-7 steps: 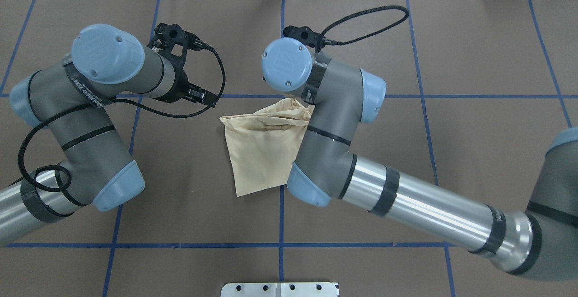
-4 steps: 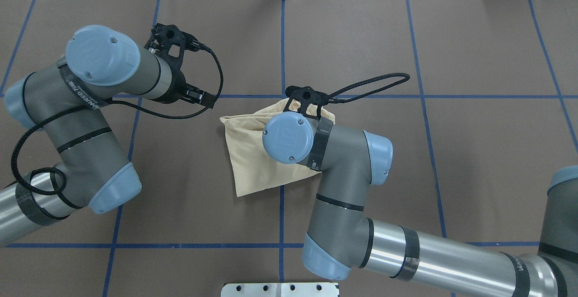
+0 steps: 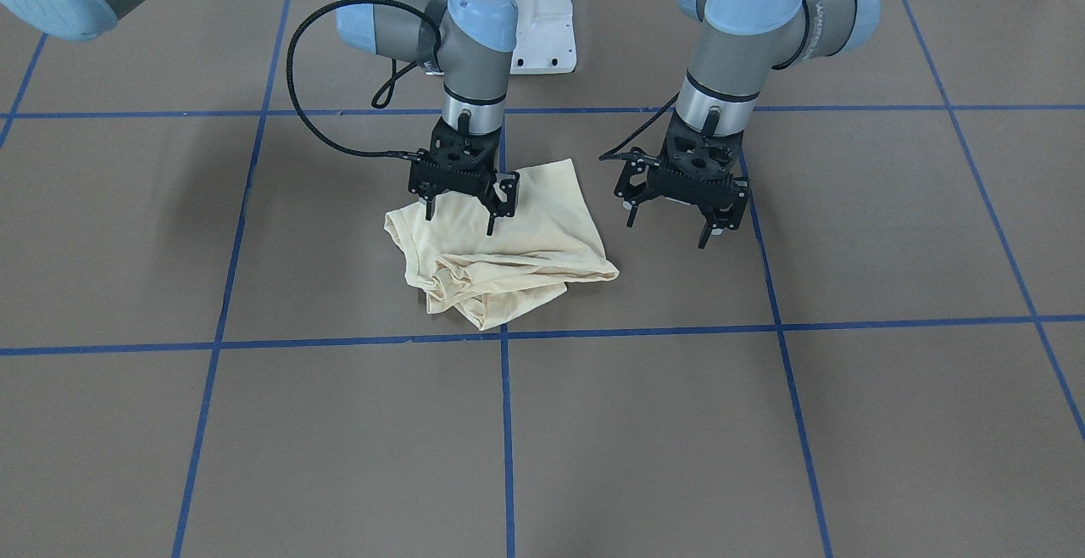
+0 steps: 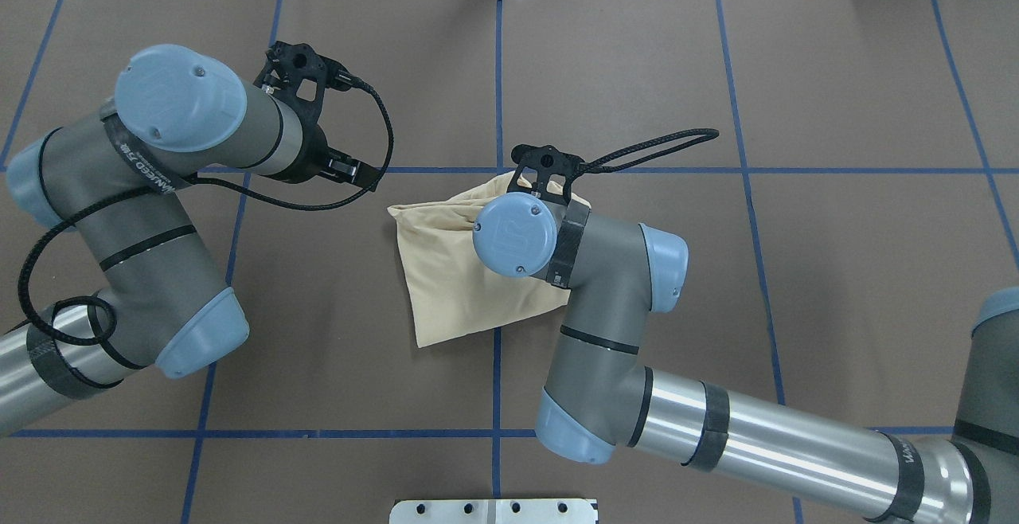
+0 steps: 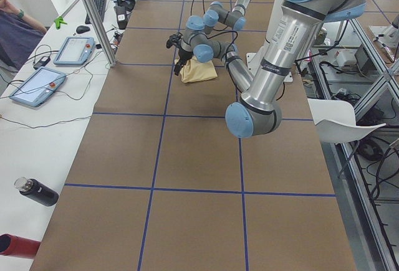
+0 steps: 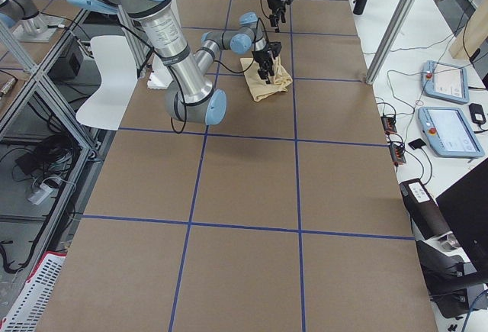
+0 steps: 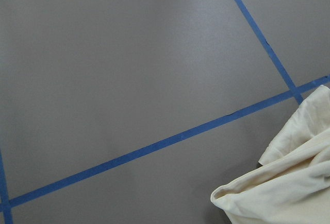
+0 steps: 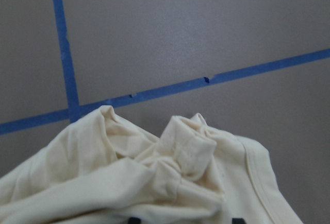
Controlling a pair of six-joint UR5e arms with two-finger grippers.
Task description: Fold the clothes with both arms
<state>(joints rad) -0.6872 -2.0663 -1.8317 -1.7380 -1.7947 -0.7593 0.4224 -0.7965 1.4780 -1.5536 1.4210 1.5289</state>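
Folding progress: under way, by my judgement. The T-shirt [image 3: 509, 244] lies partly spread, with one side loosely bunched, no sleeve trailing out and the chest print out of sight.
Done so far: the half toward 6 o'clock in the overhead view lies smooth and flat, with clean side edges.
Left to do: the edge toward 12 o'clock in that view is bunched into loose ridges. The right wrist view shows a rolled cuff or hem sticking up there, so it probably needs flattening or folding.
T-shirt place: on the brown tabletop [image 3: 254, 422] near its middle. In the overhead view it sits at 6 o'clock of a crossing of blue tape lines [image 3: 506, 422].
Grip, right: the right gripper [image 3: 462, 220] points down at a slant over the cloth, toward its 3 o'clock side in the overhead view. Its jaws are spread and pinch nothing; I cannot tell whether the tips touch the cloth.
Grip, left: the left gripper [image 3: 668, 231] hangs over bare tabletop at about 9 o'clock of the cloth in the overhead view. It is near the cloth but apart from it, with jaws spread and holding nothing.
Containers: none shows in any view, and the cloth lies directly on the tabletop.
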